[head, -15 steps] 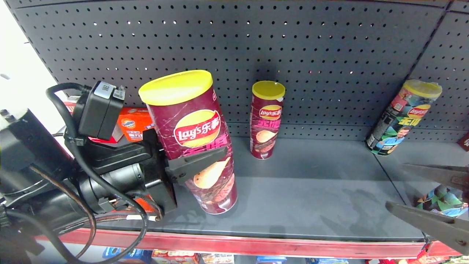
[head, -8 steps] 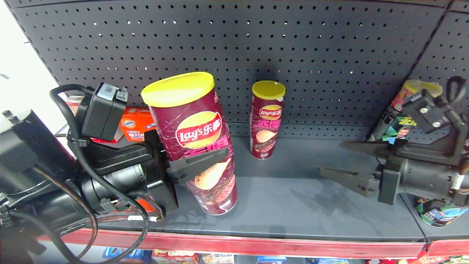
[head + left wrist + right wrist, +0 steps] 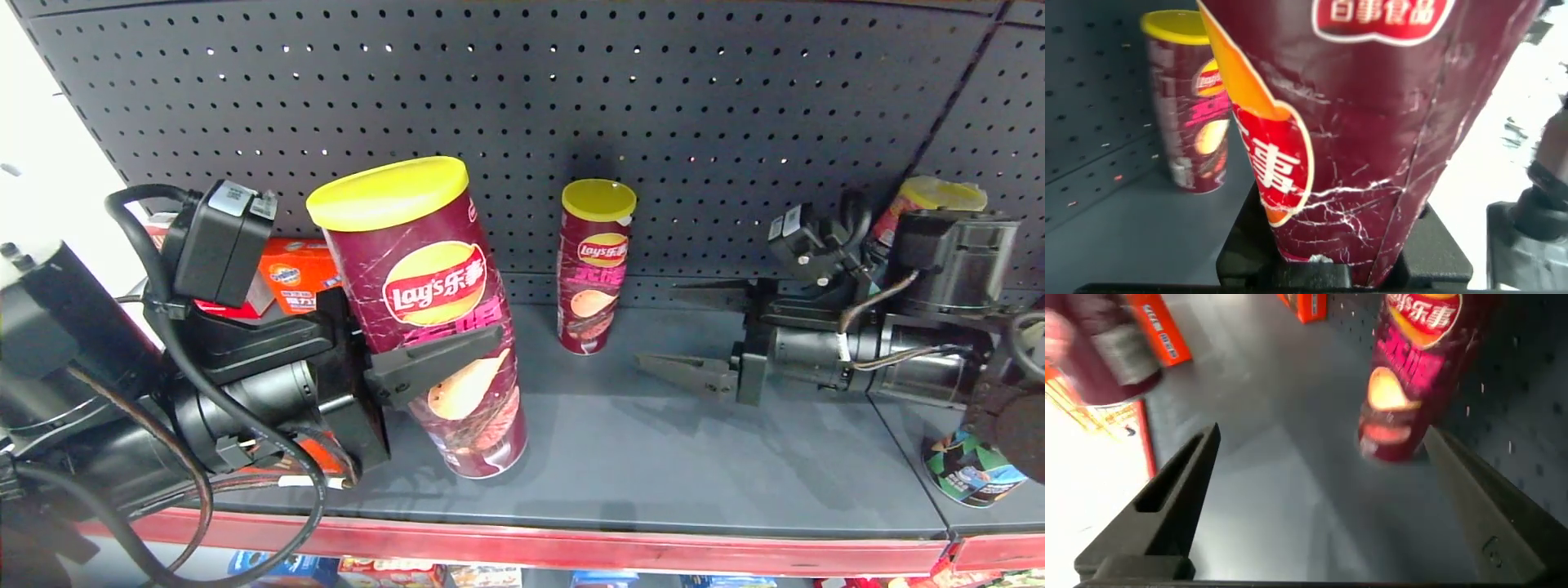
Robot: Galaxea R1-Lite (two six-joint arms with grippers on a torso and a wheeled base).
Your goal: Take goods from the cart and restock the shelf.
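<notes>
My left gripper (image 3: 453, 347) is shut on a maroon chips can (image 3: 424, 318) with a yellow lid, at the front left of the grey shelf (image 3: 653, 457). The can tilts, its base low over the shelf near the front edge. Up close it shows as the maroon can (image 3: 1372, 131). A second maroon can (image 3: 594, 265) stands upright against the pegboard, also visible as the can (image 3: 1192, 106) and the can (image 3: 1409, 384). My right gripper (image 3: 657, 327) is open, lying level just right of that standing can. In the right wrist view, the right gripper (image 3: 1323, 431) faces the can with nothing between its fingers.
Orange boxes (image 3: 298, 273) sit at the back left behind my left arm. A dark multicoloured can (image 3: 931, 196) leans on the pegboard at the right, partly hidden by my right arm. Another such can (image 3: 971, 474) is at the front right. A red strip (image 3: 571, 547) edges the shelf.
My right arm has swung in from the right, down and leftward, bringing its open gripper close to the standing can. The left gripper keeps its hold; its can shifted only slightly.
</notes>
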